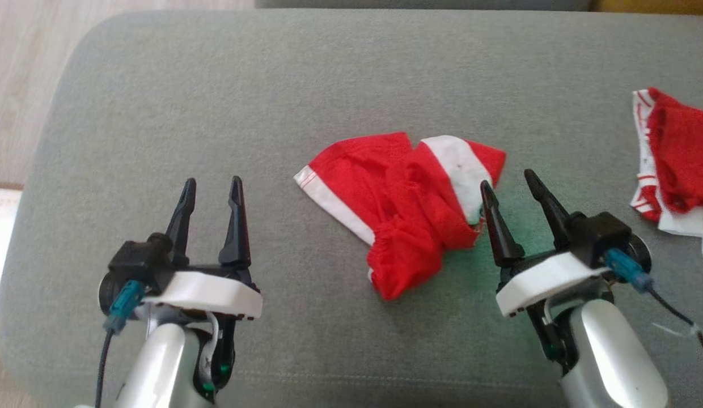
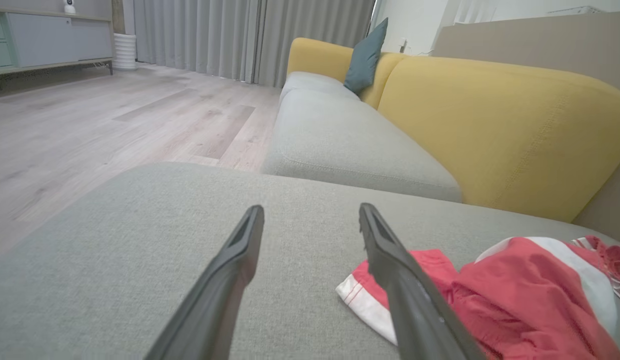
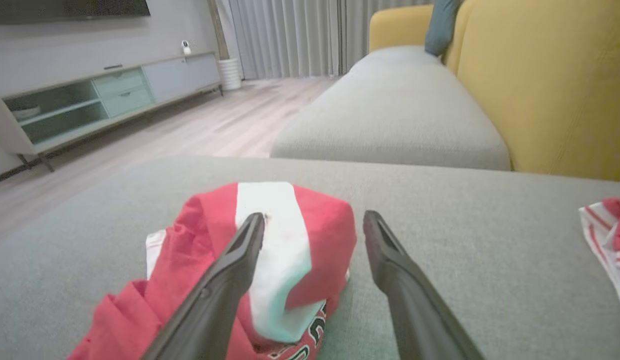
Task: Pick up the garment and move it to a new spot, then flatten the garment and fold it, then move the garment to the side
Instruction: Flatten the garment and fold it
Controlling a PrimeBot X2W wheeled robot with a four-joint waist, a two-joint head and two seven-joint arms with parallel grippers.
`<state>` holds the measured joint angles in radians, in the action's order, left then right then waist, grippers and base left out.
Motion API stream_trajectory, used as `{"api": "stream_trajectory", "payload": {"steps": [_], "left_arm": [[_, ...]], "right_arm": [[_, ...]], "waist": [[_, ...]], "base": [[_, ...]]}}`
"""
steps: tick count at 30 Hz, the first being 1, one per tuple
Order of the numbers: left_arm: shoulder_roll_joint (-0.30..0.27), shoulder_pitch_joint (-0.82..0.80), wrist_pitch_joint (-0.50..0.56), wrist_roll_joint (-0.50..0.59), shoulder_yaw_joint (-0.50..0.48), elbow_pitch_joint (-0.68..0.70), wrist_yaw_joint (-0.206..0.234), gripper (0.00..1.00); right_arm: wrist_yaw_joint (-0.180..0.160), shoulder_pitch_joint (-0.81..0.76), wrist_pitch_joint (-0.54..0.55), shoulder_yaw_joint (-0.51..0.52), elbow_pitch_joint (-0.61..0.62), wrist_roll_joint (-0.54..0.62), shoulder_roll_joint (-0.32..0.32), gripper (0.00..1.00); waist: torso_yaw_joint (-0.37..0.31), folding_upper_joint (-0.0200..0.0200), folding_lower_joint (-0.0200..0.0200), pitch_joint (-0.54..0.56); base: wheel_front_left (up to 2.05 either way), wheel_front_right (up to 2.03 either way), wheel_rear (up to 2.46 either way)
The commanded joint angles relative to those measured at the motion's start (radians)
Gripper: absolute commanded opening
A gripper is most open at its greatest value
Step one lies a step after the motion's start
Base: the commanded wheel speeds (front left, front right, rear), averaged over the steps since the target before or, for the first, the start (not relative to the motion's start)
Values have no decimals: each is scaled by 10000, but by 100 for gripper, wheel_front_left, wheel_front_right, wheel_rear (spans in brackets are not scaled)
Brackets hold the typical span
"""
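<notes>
Soft, even daylight — faint shadows, slight blur, wide-angle bending at wrist-view edges.

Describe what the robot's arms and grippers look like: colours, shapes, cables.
Both arms match. The left gripper and right gripper each have two long, tapering black fingers on a black block, above a curved white collar. A teal connector plugs into each outer side, trailing a dark cable. The left forearm and right forearm are smooth, rounded silver-grey shells.

Garment (image 1: 408, 209): thin red-and-white cloth, creased, on an ottoman (image 1: 215, 102) of coarse grey woven fabric, matt. Left tool (image 1: 212, 182) and right tool (image 1: 506, 178): smooth matt black plastic fingers (image 1: 236, 221); forearms (image 1: 612, 351) glossy silver.
</notes>
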<state>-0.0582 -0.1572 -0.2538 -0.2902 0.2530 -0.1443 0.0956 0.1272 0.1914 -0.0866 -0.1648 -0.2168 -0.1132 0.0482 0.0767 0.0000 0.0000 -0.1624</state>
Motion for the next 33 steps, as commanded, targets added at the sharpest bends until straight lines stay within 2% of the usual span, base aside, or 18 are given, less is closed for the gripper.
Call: {"api": "stream_trajectory", "payload": {"steps": [1,10,11,12,17,23,28,33], "left_arm": [[-20,-409,-79,134,-318,251,-46,100],[63,-504,-80,209,-311,66,-171,100],[66,-504,-80,212,-320,56,-174,100],[69,-503,-80,215,-328,47,-175,100],[76,-465,-80,200,-391,18,-129,100],[77,-423,-80,176,-436,35,-108,100],[78,-293,-80,157,-462,40,-83,100],[79,-128,-80,83,-403,54,10,100]], "right_arm": [[35,559,142,-237,78,28,39,100],[35,1146,685,-467,-1351,-598,337,100],[35,1182,710,-465,-1472,-633,357,59],[35,1220,695,-468,-1558,-653,376,0],[35,1577,165,-347,-1514,-643,477,0],[35,2278,-394,-146,-883,-147,852,0],[35,3539,-348,-464,544,497,1878,0],[35,4287,206,-1281,2274,251,2734,0]], "waist": [[228,0,0,-170],[800,0,0,-446],[825,0,0,-448],[844,0,0,-444],[741,0,0,-324],[408,0,0,-12],[56,0,0,551],[-89,0,0,892]], "base": [[0,0,0],[0,0,0],[0,0,0],[0,0,0],[0,0,0],[0,0,0],[0,0,0],[0,0,0]]}}
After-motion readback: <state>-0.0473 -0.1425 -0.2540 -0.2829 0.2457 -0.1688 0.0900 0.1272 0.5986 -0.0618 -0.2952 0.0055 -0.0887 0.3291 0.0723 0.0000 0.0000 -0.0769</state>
